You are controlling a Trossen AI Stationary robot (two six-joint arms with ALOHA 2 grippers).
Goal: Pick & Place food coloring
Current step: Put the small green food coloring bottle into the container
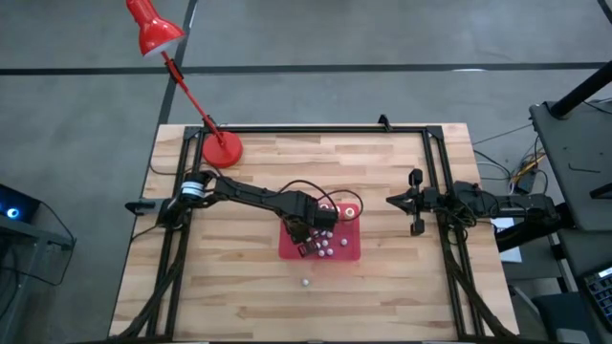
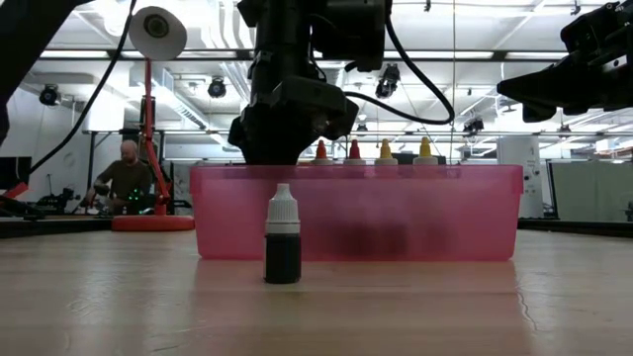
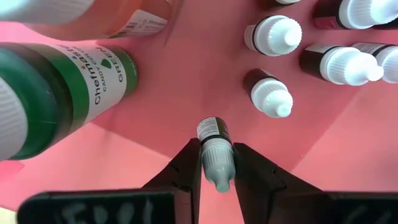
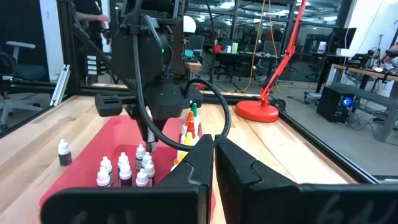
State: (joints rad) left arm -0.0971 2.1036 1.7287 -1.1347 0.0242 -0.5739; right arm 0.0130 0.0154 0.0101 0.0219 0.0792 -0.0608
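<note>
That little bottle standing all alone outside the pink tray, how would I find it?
Find the wooden table, then the pink tray in its middle. In the low view, one small bottle stands upright on the bare wood just in front of the tray. It has a dark body and white cap, and unlike the other bottles, it is outside the tray.

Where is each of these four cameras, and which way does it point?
High: overhead, straight down on the table; both arms show.
Low: at tabletop height, facing the pink tray; the left arm hangs over it.
Left wrist: looks down into the tray; left gripper shut on a small bottle.
Right wrist: faces across the table toward the left arm; right gripper shut, empty.
Shared: the red lamp appears in high, low and right wrist.
</note>
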